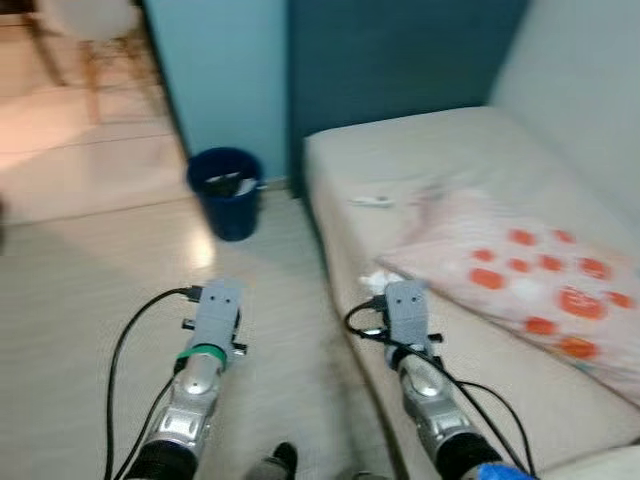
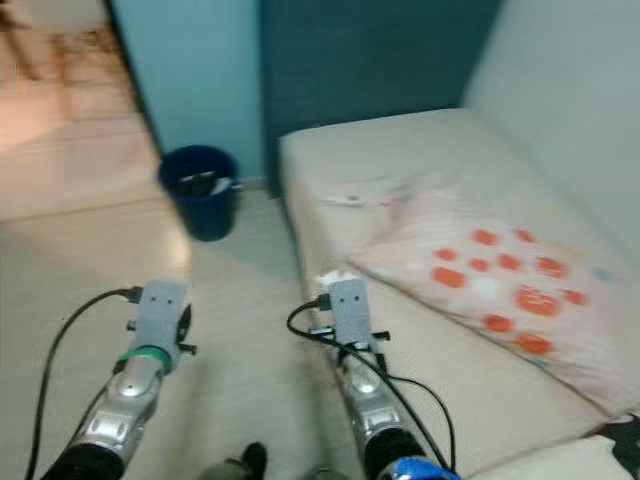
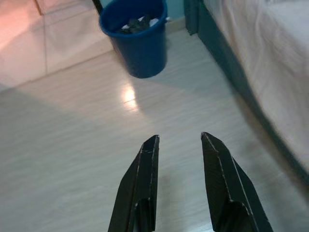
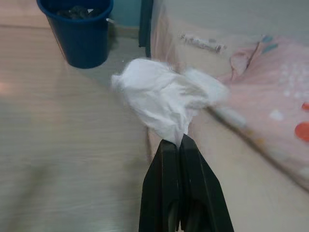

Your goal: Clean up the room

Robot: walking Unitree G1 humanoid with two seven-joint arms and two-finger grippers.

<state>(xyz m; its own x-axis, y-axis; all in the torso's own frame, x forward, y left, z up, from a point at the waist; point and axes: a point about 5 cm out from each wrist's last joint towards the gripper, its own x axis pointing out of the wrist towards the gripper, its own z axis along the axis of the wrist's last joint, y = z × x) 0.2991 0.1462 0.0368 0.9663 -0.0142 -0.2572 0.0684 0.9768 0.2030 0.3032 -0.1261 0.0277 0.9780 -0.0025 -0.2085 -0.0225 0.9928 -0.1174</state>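
Observation:
A crumpled white tissue [image 4: 166, 99] hangs from my right gripper [image 4: 179, 141], which is shut on it over the left edge of the beige bed [image 1: 430, 150]. In the left eye view the tissue [image 1: 378, 279] peeks out just beyond the right wrist [image 1: 406, 308]. My left gripper [image 3: 178, 140] is open with nothing in it, held over the pale floor [image 3: 72, 145]. A blue waste bin [image 1: 226, 190] with rubbish inside stands on the floor by the blue wall, ahead of both grippers. A small white item [image 1: 372, 201] lies on the bed.
A pink pillow with red spots [image 1: 520, 275] lies on the bed to the right. A chair with wooden legs [image 1: 90, 40] stands far back left. The blue wall [image 1: 230, 70] rises behind the bin.

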